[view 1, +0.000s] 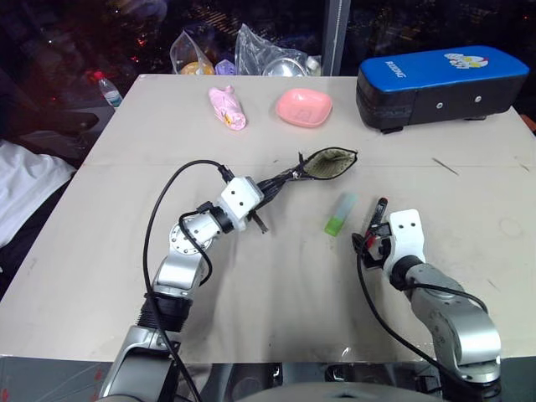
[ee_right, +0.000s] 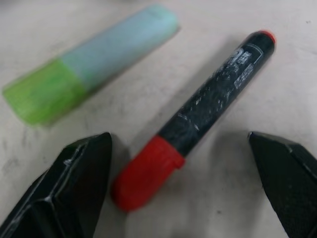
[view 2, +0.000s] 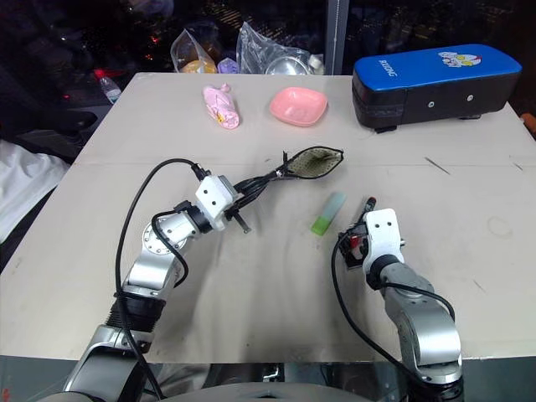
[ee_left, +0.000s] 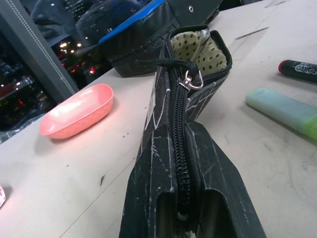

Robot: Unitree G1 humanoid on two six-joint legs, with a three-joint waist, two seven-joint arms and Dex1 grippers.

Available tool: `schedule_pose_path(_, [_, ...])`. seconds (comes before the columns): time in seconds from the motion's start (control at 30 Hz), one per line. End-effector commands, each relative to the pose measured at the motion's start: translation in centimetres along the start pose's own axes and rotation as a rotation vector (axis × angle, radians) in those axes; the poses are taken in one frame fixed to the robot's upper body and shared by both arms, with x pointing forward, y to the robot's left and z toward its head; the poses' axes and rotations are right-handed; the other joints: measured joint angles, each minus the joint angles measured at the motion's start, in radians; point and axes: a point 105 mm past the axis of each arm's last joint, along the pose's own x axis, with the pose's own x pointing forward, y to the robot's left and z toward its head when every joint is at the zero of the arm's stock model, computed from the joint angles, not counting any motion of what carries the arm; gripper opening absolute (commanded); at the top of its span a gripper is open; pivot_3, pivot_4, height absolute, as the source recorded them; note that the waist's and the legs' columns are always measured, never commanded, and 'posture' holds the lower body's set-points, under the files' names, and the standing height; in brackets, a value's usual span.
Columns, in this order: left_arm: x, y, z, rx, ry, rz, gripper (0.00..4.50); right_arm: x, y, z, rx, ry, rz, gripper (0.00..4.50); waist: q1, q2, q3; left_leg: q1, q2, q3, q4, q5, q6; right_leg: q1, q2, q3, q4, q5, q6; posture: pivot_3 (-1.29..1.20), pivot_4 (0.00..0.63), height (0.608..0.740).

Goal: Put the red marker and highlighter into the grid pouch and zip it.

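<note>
My right pincer (ee_right: 181,188) apart over black red-capped red marker (ee_right: 198,119), left pincer (ee_left: 181,208) clamped on unzipped grid pouch (ee_left: 185,89).

The two eye views look forward and down from the head over the whole table (view 1: 276,285), both arms in frame, sharing nearly the same scene. The left wrist view looks level along the grid pouch (ee_left: 188,124) from very close, toward the blue-and-black case. The right wrist view looks down, close, on the red marker (ee_right: 198,116) and highlighter (ee_right: 94,62).
</note>
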Motion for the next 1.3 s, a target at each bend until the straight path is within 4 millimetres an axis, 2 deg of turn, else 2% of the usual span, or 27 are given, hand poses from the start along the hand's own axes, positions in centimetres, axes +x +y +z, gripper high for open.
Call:
schedule_pose_path(0.03, [0.2, 0.5, 0.9, 0.034, -0.035, 0.002, 0.0, 0.1, -0.1, -1.0, 0.036, 0.051, -0.027, 2.63, 0.001, 0.0, 0.0, 0.0, 0.0, 0.0, 0.0, 0.0, 0.0, 0.0, 0.0, 0.0, 0.0, 0.0, 0.0, 0.0, 0.15, 0.74])
schedule_pose_path(0.17, [0.2, 0.6, 0.9, 0.037, -0.034, 0.004, 0.0, 0.3, -1.3, -0.7, 0.019, 0.045, -0.107, 0.95, -0.002, 0.0, 0.0, 0.0, -0.001, -0.001, 0.0, 0.0, 0.0, 0.0, 0.0, 0.0, 0.0, 0.0, 0.0, 0.0, 0.15, 0.74])
schedule_pose_path(0.2, [0.2, 0.6, 0.8, 0.038, -0.034, 0.004, 0.0, 0.3, -1.6, -0.5, 0.019, 0.037, -0.13, 0.32, -0.002, -0.001, 0.0, 0.0, 0.0, -0.001, 0.0, 0.0, 0.0, 0.0, 0.0, 0.0, 0.0, 0.0, 0.0, 0.0, 0.15, 0.74])
schedule_pose_path(0.23, [0.2, 0.6, 0.8, 0.038, -0.034, 0.004, 0.0, 0.4, -2.0, -0.3, 0.014, 0.028, -0.149, 0.25, -0.002, -0.001, 0.0, 0.0, 0.0, -0.001, 0.0, 0.0, 0.0, 0.0, 0.0, 0.0, 0.0, 0.0, 0.0, 0.0, 0.15, 0.74])
schedule_pose_path(0.4, [0.4, 0.5, 0.8, 0.036, -0.034, 0.004, 0.0, 0.3, -4.1, 1.4, -0.002, -0.039, -0.258, 0.26, 0.001, -0.001, 0.0, 0.0, -0.001, -0.001, 0.0, 0.0, 0.0, 0.0, 0.0, 0.0, 0.0, 0.0, 0.0, 0.0, 0.15, 0.74])
schedule_pose_path(0.43, [0.4, 0.5, 0.8, 0.035, -0.034, 0.004, 0.0, 0.2, -4.7, 2.3, -0.023, -0.068, -0.272, 0.26, 0.003, -0.001, 0.0, 0.0, -0.001, -0.001, 0.0, 0.0, 0.0, 0.0, -0.001, 0.0, 0.0, 0.0, 0.0, 0.0, 0.15, 0.74])
schedule_pose_path(0.53, [0.5, 0.5, 0.9, 0.033, -0.039, 0.007, 0.0, -0.2, -6.0, 6.4, -0.151, -0.21, -0.262, 0.26, 0.0, -0.001, 0.0, -0.001, -0.004, -0.001, 0.0, 0.0, 0.0, 0.0, -0.002, 0.0, 0.0, 0.0, 0.0, 0.0, 0.15, 0.74])
schedule_pose_path(0.6, [0.6, 0.5, 0.9, 0.034, -0.041, 0.007, 0.0, -0.5, -6.0, 9.3, -0.302, -0.312, -0.198, 0.26, -0.001, 0.0, 0.001, -0.001, -0.005, -0.001, 0.0, 0.0, 0.0, 0.0, -0.002, 0.001, 0.0, 0.0, 0.0, 0.0, 0.15, 0.74])
schedule_pose_path(0.67, [0.7, 0.5, 0.9, 0.034, -0.043, 0.005, 0.0, -0.9, -4.8, 11.8, -0.511, -0.422, -0.066, 0.26, -0.002, 0.0, 0.001, -0.001, -0.005, -0.001, -0.001, 0.0, 0.0, 0.0, -0.001, 0.0, -0.001, 0.0, 0.0, 0.0, 0.15, 0.74])
schedule_pose_path(0.7, [0.7, 0.5, 0.9, 0.035, -0.044, 0.004, 0.0, -1.1, -4.2, 12.4, -0.599, -0.44, 0.01, 0.26, -0.002, 0.0, 0.001, 0.0, -0.005, -0.001, -0.001, 0.0, 0.0, 0.0, -0.001, 0.0, -0.001, 0.0, 0.0, 0.0, 0.15, 0.74])
schedule_pose_path(0.77, [0.8, 0.5, 1.0, 0.037, -0.046, 0.0, 0.0, -1.4, -3.4, 13.0, -0.772, -0.45, 0.141, 0.26, -0.002, -0.001, 0.001, 0.0, -0.005, -0.002, -0.002, 0.0, 0.0, 0.0, 0.0, 0.0, -0.001, 0.0, 0.001, 0.0, 0.15, 0.74])
schedule_pose_path(0.9, [1.0, 0.4, 1.1, 0.04, -0.053, -0.011, 0.0, -1.2, -2.7, 12.9, -1.152, -0.405, 0.32, 0.26, -0.001, -0.001, 0.002, -0.001, -0.004, -0.002, -0.002, 0.0, 0.001, 0.0, 0.0, -0.001, -0.002, -0.001, 0.001, 0.0, 0.15, 0.74])
schedule_pose_path(1.1, [1.4, 0.2, 1.5, 0.053, -0.067, -0.019, 0.0, 0.7, -2.1, 13.5, -1.376, -0.407, 0.43, 0.26, -0.001, -0.003, 0.003, 0.0, -0.004, 0.0, 0.0, 0.0, 0.001, 0.0, -0.001, 0.001, -0.002, 0.0, 0.001, 0.0, 0.15, 0.74])
schedule_pose_path(1.3, [1.6, -0.4, 2.3, 0.096, -0.088, -0.051, 0.0, 3.2, 0.0, 14.1, -1.587, -0.423, 0.518, 0.26, -0.001, -0.003, 0.004, 0.0, -0.004, 0.001, 0.0, 0.0, 0.0, 0.0, -0.001, 0.001, -0.001, 0.0, 0.001, 0.0, 0.15, 0.74])
